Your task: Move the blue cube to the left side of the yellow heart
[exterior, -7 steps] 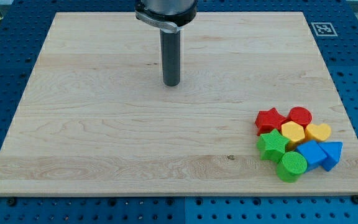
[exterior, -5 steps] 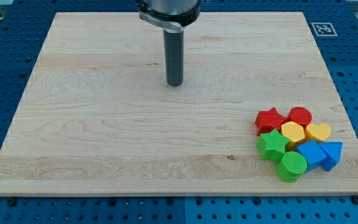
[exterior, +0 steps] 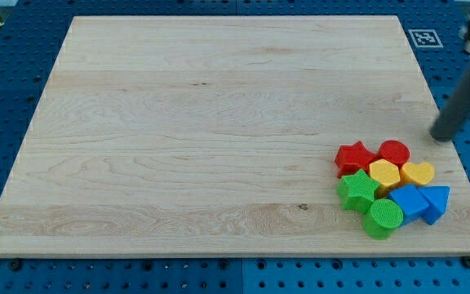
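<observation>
The wooden board [exterior: 178, 122] carries one tight cluster at the view's lower right. There the blue cube [exterior: 409, 201] sits just below the yellow heart [exterior: 419, 172], wedged beside the blue triangle [exterior: 436, 202]; it looks light, rigid and easily slid (push a flat face). My tip [exterior: 441, 137], a bare rod with nothing to grasp, hovers blurred, above-right of the cluster.

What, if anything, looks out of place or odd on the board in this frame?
Nothing is damaged or spilled. All eight blocks sit packed in one tight cluster at the view's bottom right, so the blue cube is hemmed in just below the yellow heart. My tip sits just inside the board's right edge, above and right of the cluster.
</observation>
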Controlling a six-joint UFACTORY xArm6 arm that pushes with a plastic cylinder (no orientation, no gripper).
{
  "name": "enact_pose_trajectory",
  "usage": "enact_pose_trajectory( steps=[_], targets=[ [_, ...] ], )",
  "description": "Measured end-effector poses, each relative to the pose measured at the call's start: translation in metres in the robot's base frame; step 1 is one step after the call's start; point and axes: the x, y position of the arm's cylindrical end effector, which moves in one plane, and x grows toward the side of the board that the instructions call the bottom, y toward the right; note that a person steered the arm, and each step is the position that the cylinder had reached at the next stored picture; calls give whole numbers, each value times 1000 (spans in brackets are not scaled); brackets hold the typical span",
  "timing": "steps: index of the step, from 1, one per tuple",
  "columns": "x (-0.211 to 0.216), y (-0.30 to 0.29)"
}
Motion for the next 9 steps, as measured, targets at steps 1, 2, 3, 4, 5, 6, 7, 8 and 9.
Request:
enact_pose_trajectory(
  steps=[1, 2, 3, 4, 5, 6, 7, 8, 9],
  targets=[
    [76, 17],
    [127, -3],
    [126, -16],
    [127, -41],
    [128, -56],
    [127, -71],
    [127, -93],
    [123, -95],
    [115, -95]
  ],
)
